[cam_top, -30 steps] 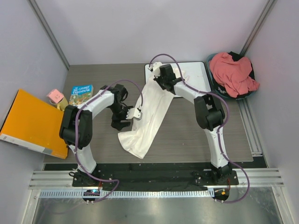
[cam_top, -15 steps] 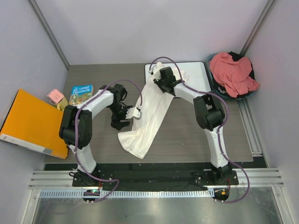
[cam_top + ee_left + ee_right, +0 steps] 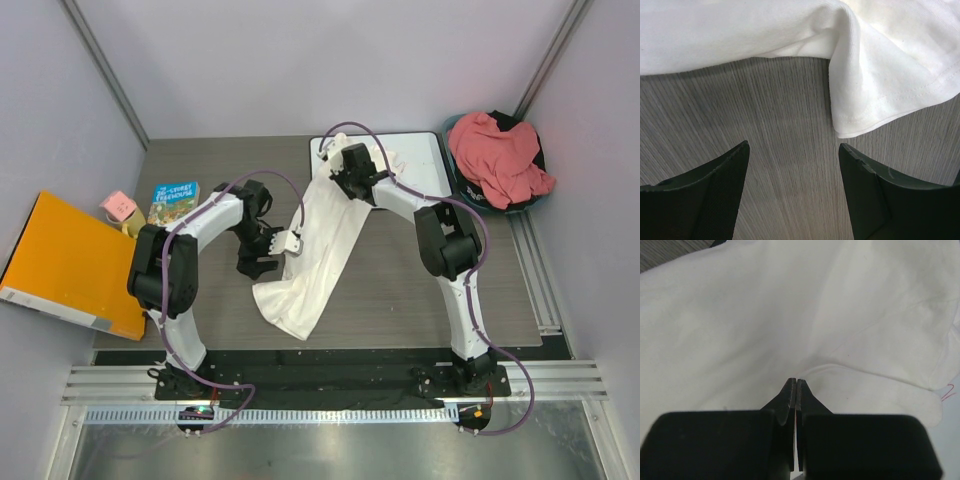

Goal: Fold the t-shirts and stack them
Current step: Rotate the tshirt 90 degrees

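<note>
Right gripper (image 3: 796, 383) is pinched fully closed, tips at a crease in the white t-shirt (image 3: 320, 240); can't tell if cloth is caught. Left gripper (image 3: 795, 150) is spread wide over bare table (image 3: 780, 100), hem just ahead, apart. The shirt's long axis runs from the whiteboard (image 3: 425, 160), upper centre, down-left; left arm is nearer the low end. Pink t-shirt (image 3: 500, 155) is bunched in the bin (image 3: 517, 206), upper right.

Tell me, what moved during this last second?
The right gripper edged slightly toward the arms' bases over the large white cloth t-shirt, nudging its far end; it is shut now. The open left gripper, salmon-pink t-shirt and glossy white whiteboard stayed put.
</note>
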Robot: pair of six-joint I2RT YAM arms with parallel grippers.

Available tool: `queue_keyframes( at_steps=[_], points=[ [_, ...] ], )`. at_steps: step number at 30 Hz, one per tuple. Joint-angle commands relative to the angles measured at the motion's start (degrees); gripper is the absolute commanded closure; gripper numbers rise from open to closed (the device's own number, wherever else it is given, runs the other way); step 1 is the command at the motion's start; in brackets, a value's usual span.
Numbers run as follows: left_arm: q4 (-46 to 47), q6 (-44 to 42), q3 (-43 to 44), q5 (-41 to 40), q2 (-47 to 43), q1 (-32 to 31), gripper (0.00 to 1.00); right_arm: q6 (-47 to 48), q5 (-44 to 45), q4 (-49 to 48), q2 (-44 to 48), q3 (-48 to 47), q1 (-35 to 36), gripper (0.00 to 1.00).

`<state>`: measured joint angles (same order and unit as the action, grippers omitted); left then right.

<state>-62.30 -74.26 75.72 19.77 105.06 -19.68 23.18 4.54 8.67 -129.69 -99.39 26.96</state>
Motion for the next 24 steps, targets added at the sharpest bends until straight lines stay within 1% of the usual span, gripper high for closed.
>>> queue_keyframes(
  at_steps=[1, 11, 24],
  points=[
    [0.9, -1.3, 1.8, 1.5, 0.2, 0.7, 0.28, 0.3, -1.0, -0.1, 6.6, 1.5, 0.6, 0.99],
    [0.3, -1.7, 1.4, 1.9, -0.4, 0.8, 0.28, 0.5, 0.0, 1.9, 15.0, 10.2, 0.5, 0.99],
    [0.2, -2.1, 1.5, 1.6, -1.1, 0.8, 0.28, 2.0, 3.0, 1.7, 20.9, 21.1, 0.5, 0.99]
  ],
)
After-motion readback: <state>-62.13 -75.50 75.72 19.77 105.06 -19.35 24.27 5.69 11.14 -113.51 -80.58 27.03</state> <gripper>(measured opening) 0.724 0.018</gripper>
